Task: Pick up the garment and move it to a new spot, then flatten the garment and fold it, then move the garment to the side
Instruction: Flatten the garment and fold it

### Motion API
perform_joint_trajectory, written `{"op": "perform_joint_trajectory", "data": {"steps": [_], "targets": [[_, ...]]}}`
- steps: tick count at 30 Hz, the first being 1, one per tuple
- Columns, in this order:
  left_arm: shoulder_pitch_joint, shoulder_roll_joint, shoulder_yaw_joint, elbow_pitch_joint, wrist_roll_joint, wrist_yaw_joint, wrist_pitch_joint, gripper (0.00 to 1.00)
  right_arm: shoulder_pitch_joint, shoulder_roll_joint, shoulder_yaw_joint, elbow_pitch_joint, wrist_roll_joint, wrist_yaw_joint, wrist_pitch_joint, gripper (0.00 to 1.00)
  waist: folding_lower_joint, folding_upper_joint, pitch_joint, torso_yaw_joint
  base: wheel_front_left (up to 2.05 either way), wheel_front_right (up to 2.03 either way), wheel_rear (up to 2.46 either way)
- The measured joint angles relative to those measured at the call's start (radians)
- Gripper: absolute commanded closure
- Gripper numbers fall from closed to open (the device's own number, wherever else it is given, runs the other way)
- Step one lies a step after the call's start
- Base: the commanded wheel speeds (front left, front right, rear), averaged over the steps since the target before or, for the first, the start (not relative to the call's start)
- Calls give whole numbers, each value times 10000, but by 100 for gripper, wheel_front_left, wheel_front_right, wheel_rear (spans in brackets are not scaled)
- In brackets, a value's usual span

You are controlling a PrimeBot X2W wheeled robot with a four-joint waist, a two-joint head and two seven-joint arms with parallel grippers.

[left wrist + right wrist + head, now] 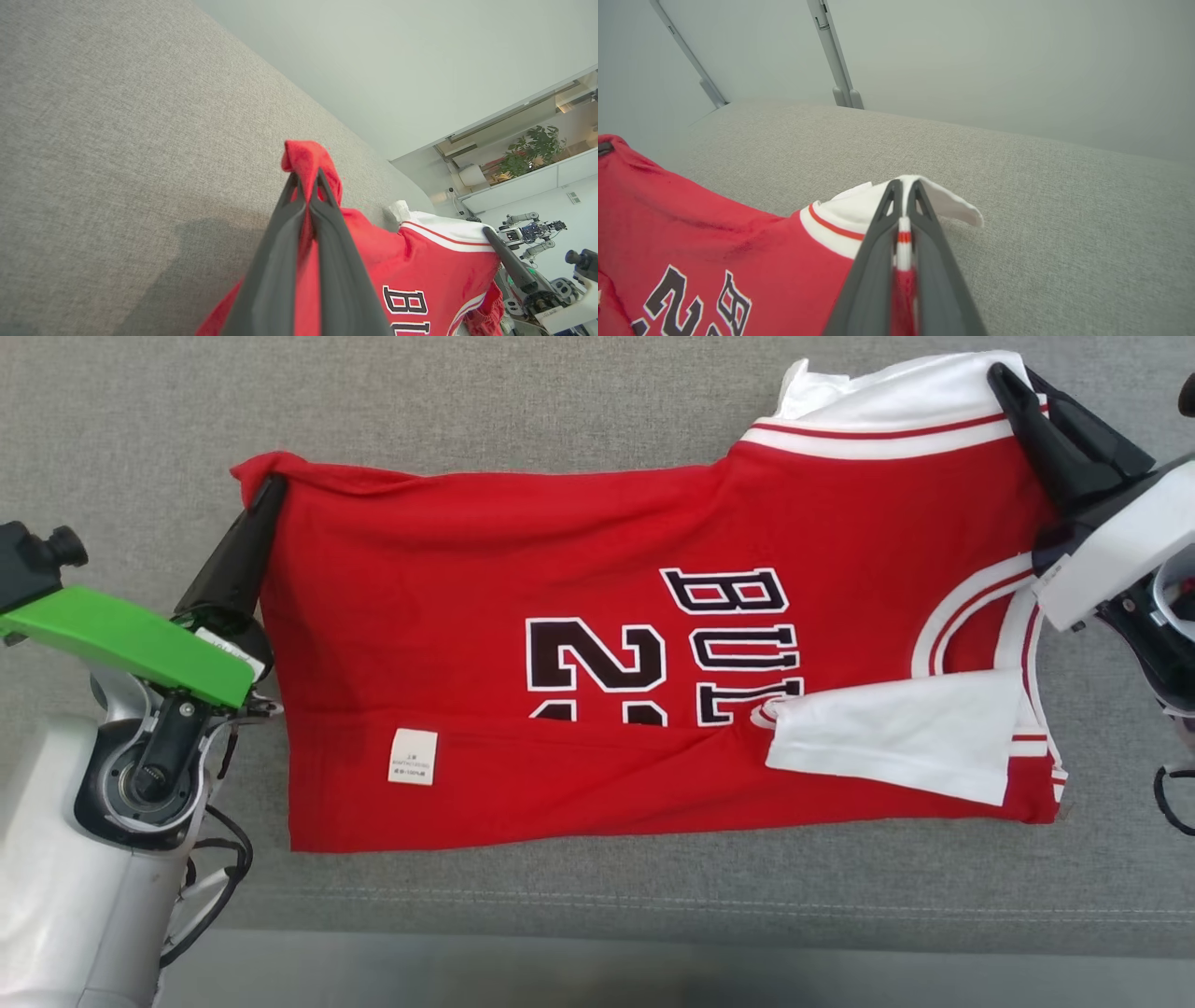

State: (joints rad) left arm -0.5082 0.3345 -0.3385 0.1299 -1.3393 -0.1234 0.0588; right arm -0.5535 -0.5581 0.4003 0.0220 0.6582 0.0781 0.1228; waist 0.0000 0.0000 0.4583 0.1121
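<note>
Now garment (560, 541) spans between left claw (274, 485), right claw (1014, 375); both clamped on corners.

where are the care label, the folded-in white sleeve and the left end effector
care label (413, 757), head view, middle of the white tag
folded-in white sleeve (896, 739), head view, middle of the white panel
left end effector (274, 485), head view, fingertips pinching the red corner

A fold of the garment (467, 569) hides half its lettering (738, 644); label (413, 757) print seems illegible.

The garment (467, 569) lies on what seems a cushion (560, 401).
</note>
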Motion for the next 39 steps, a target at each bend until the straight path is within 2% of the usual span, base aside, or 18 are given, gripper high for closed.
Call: {"op": "perform_joint_trajectory", "data": {"steps": [6,18,27,39], "targets": [[18,-65,-201,295,10,0,-180,100,108,270,207,201,4,94,-382,100,0,0,196,103,0,0,0],[721,65,-140,447,-132,0,-612,100,934,52,56,671,38,174,-840,100,0,0,-121,-262,0,0,0],[737,46,-326,278,-203,0,-740,100,939,86,111,855,94,188,-1035,100,0,0,-428,-237,0,0,0],[1227,387,-332,67,-380,0,-878,100,1360,84,226,897,288,272,-1152,100,0,0,-749,-231,0,0,0]]}}
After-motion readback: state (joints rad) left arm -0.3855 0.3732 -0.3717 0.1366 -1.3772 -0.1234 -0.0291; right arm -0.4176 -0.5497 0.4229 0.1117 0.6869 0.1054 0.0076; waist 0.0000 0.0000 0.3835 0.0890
